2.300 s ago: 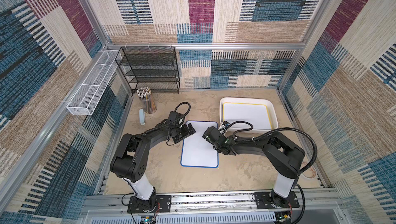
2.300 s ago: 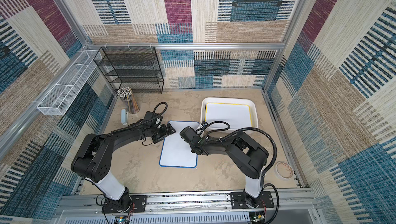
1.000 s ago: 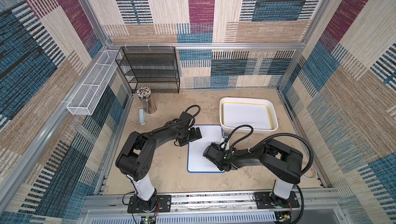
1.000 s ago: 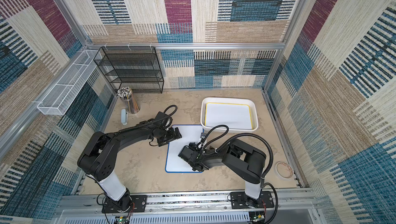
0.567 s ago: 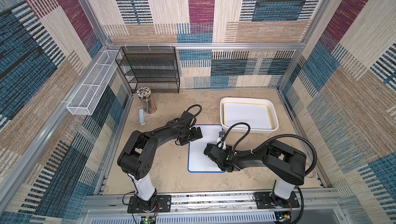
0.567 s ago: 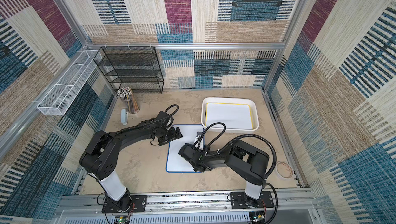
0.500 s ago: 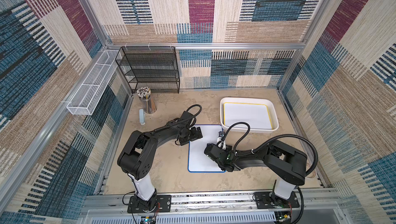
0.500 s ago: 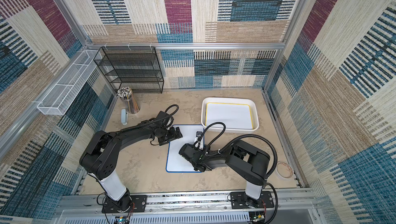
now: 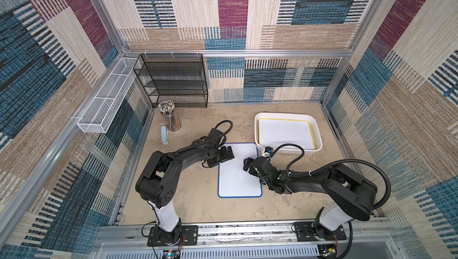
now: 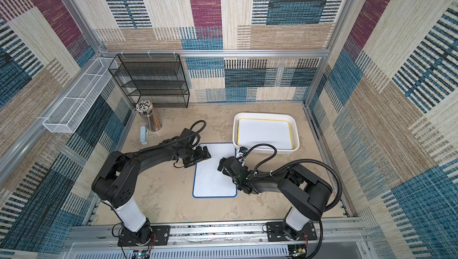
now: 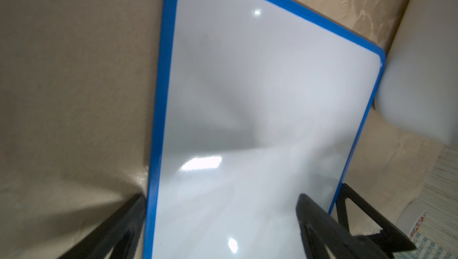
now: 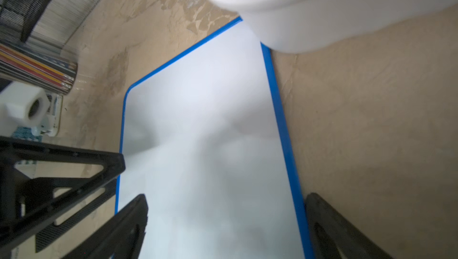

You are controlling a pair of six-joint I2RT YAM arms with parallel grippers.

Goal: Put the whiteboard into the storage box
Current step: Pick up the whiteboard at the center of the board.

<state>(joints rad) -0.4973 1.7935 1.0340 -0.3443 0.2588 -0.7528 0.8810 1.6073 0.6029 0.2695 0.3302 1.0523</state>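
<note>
Both pincers are spread wide and hold nothing. The left pincer point(image 9: 229, 153) is at the far left corner of the whiteboard point(image 9: 239, 178). In the left wrist view one finger point(image 11: 322, 230) is over the white face and the other over the tabletop point(image 9: 198, 203), with the blue edge between them. The right pincer point(image 9: 247, 164) is at the right edge of the same board, also with the blue frame between its fingers point(image 12: 128, 228). I cannot tell if any finger touches the board.

The whiteboard lies flat on the tabletop, near the middle. Its far right corner is right against the near left corner of the storage box point(image 9: 285, 114). Inside the box a yellow-framed whiteboard point(image 9: 285, 133) lies flat.

At the far left stand a cup of pencils point(image 9: 169, 118) and, just beside it, a light blue stapler point(image 9: 164, 135). Behind them is a black mesh rack point(image 9: 173, 81).
</note>
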